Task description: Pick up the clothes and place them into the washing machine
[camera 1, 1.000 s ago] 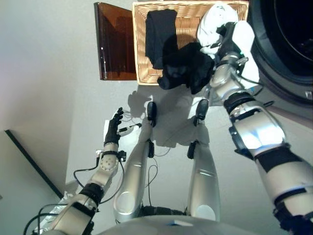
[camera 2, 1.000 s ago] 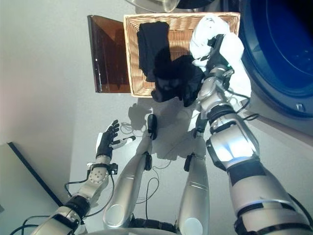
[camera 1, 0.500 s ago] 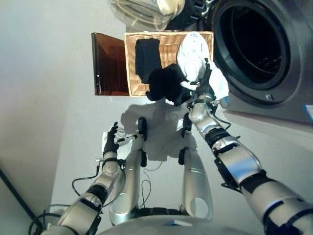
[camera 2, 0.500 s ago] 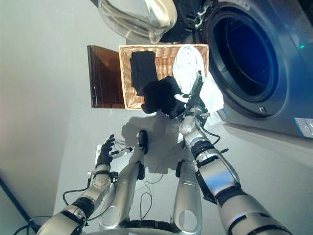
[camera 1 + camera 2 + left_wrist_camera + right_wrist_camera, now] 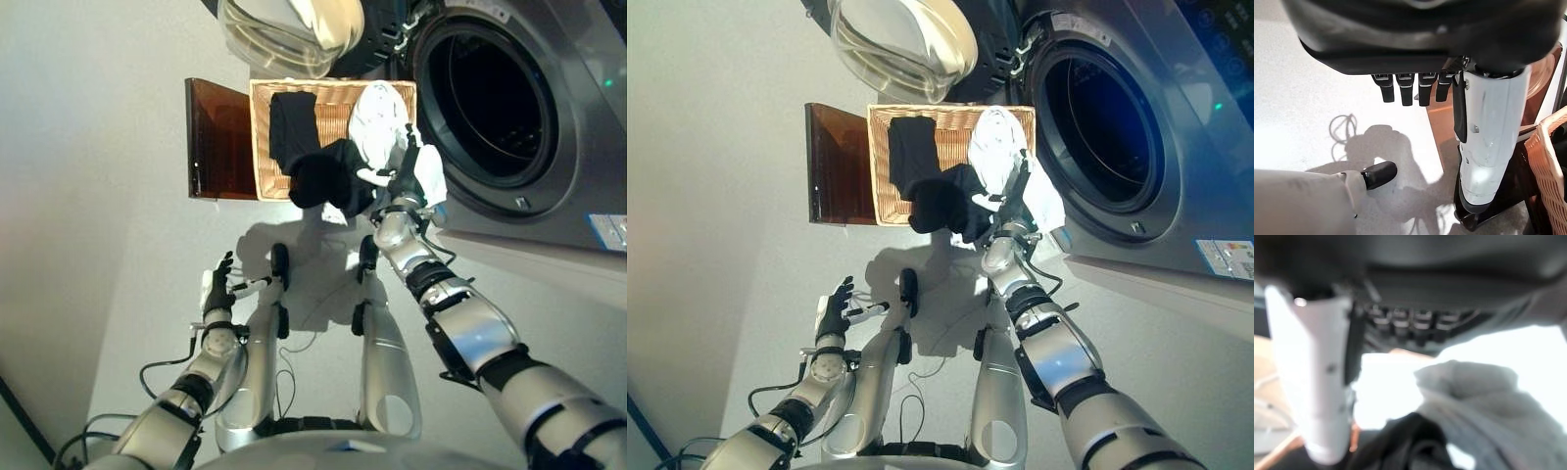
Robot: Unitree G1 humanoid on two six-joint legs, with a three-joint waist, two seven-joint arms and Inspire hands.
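Clothes, a dark garment and white cloth, lie at the open right hand; grasp and swing them well inside the grey washing machine's round drum before releasing. Left hand idles, fingers spread.

one wicker basket on the floor, its far edge under the open door.
one brown panel, leaning just beside the basket's left edge.
one washing machine at the right, with one round drum opening and one glass door swung open above the basket.
three garments: one black garment lying in the basket at its left side; one black garment hanging over the basket's near edge; one white garment at the basket's right edge.
two robot hands: one left hand, low over the floor; one right hand among the black and white garments.
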